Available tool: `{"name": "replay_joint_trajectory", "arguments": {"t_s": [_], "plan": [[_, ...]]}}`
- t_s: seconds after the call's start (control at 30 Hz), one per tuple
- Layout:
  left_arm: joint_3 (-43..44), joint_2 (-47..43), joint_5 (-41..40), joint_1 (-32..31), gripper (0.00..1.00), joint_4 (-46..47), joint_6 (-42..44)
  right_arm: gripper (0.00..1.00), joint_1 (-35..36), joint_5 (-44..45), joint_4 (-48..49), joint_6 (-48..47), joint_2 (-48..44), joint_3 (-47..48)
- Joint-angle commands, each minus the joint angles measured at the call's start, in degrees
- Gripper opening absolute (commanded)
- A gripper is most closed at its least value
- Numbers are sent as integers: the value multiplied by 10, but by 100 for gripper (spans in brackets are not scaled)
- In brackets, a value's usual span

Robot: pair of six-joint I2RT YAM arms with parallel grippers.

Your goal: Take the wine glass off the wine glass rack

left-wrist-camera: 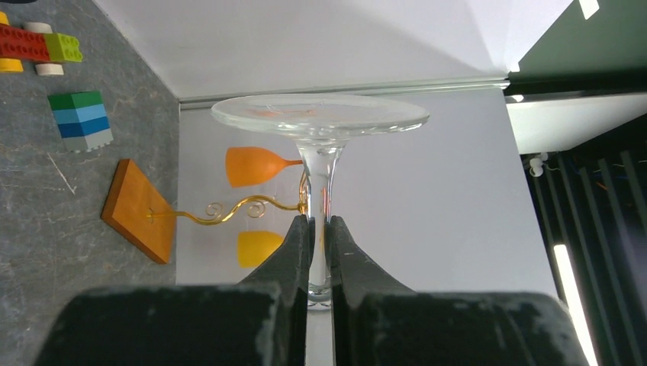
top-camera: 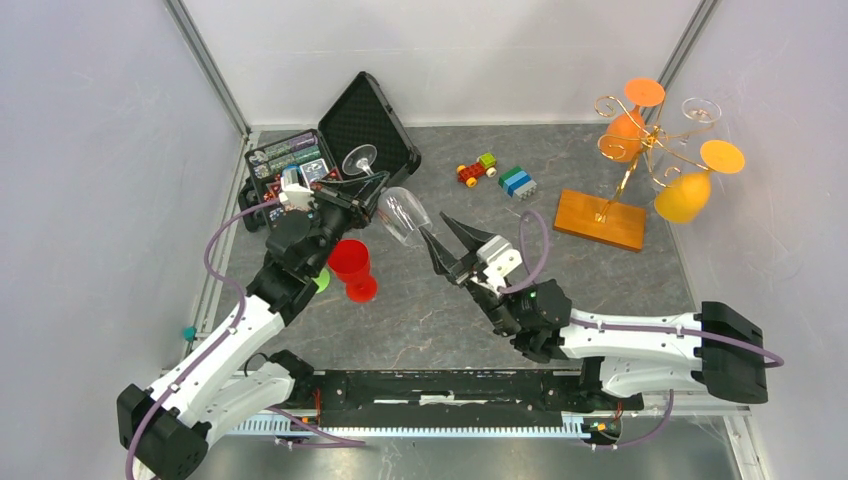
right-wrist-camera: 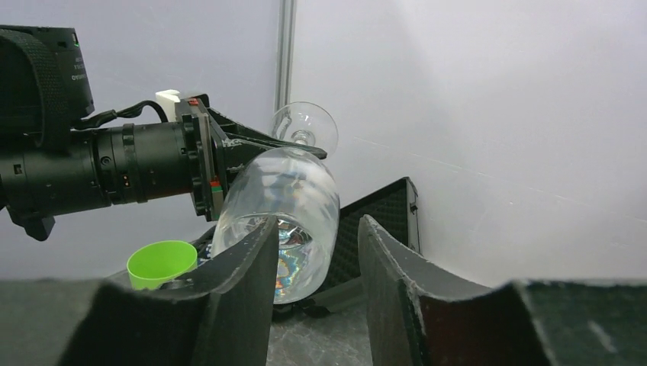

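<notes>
My left gripper (top-camera: 375, 192) is shut on the stem of a clear wine glass (top-camera: 403, 215), held tilted above the table, away from the rack. In the left wrist view the fingers (left-wrist-camera: 299, 252) pinch the stem under the glass's foot (left-wrist-camera: 320, 114). My right gripper (top-camera: 435, 226) is open just right of the bowl. In the right wrist view the bowl (right-wrist-camera: 305, 198) lies beyond its left finger (right-wrist-camera: 244, 282), untouched. The gold wire wine glass rack (top-camera: 640, 150) on its wooden base (top-camera: 600, 220) stands at the far right with orange, yellow and clear glasses hanging on it.
An open black case (top-camera: 365, 125) with small items sits at the back left. A red cup (top-camera: 350, 268) and a green cup (top-camera: 321, 281) stand under the left arm. A toy car (top-camera: 477, 169) and a blue-green block (top-camera: 517, 181) lie mid-table.
</notes>
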Motion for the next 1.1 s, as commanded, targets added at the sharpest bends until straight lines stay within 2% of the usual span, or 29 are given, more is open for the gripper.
{"name": "replay_joint_trajectory", "arguments": {"t_s": [0.0, 0.17, 0.43, 0.57, 0.8, 1.07], "plan": [[-2, -16, 10, 0, 2, 48, -41, 45, 2, 21, -16, 6, 23, 51], [-4, -15, 18, 0, 2, 53, -53, 40, 2, 29, -45, 5, 41, 70], [-9, -19, 19, 0, 2, 62, -65, 41, -2, 52, -104, 21, 49, 87], [-10, -20, 23, -1, 2, 62, -65, 31, -9, 60, -127, 45, 47, 100], [-12, -20, 29, 0, 4, 59, -57, 2, -11, 79, -160, 76, 43, 120], [4, -12, 90, 0, 35, 25, 23, 0, -11, 128, -242, 111, 28, 159]]}}
